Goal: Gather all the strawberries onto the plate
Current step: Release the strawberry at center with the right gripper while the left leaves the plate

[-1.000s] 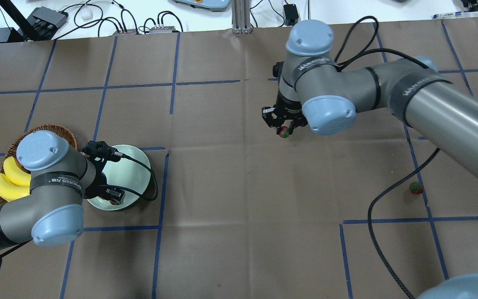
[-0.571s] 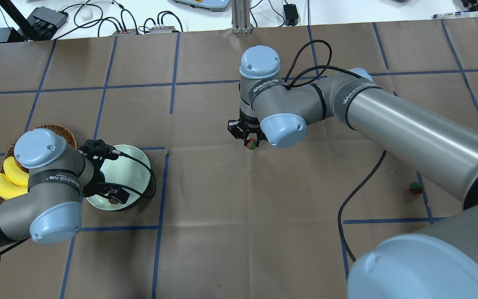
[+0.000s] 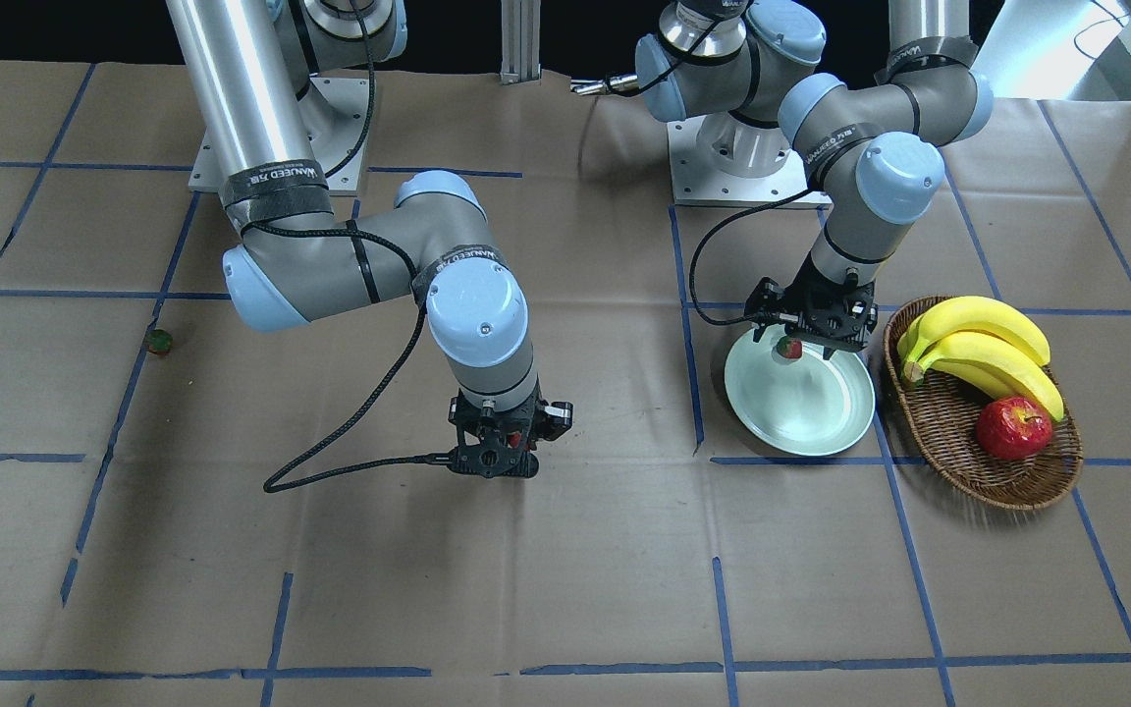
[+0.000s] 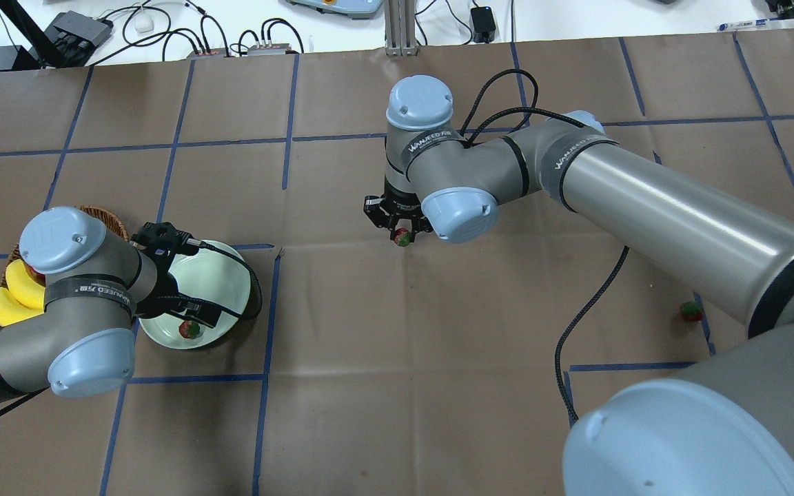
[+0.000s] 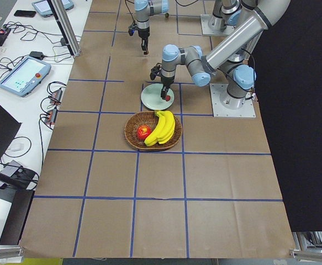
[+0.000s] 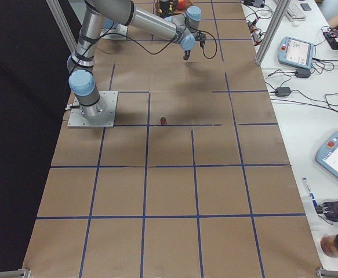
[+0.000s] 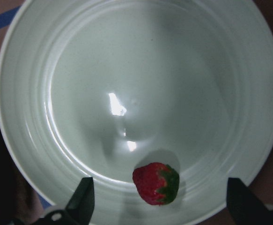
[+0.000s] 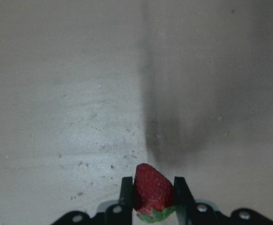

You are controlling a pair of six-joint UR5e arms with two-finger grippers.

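The pale green plate [image 4: 221,275] stands at the left, next to the basket. One strawberry [image 7: 156,183] lies in it near the rim, and it also shows in the overhead view [image 4: 190,329]. My left gripper [image 7: 159,201] is open just above it, one finger on each side and not touching. My right gripper [image 4: 402,236] is shut on a second strawberry [image 8: 152,191] and holds it above the table's middle [image 3: 505,440]. A third strawberry [image 4: 691,311] lies on the table at the far right.
A brown wicker basket [image 3: 968,466] with bananas [image 3: 988,344] and a red apple [image 3: 1014,428] stands right beside the plate. The right arm's black cable [image 4: 576,324] hangs over the table. The table is brown paper with blue tape lines.
My right arm has swung left toward the plate with its strawberry held. My left gripper has drawn back a little, and the strawberry in the plate now shows free below it.
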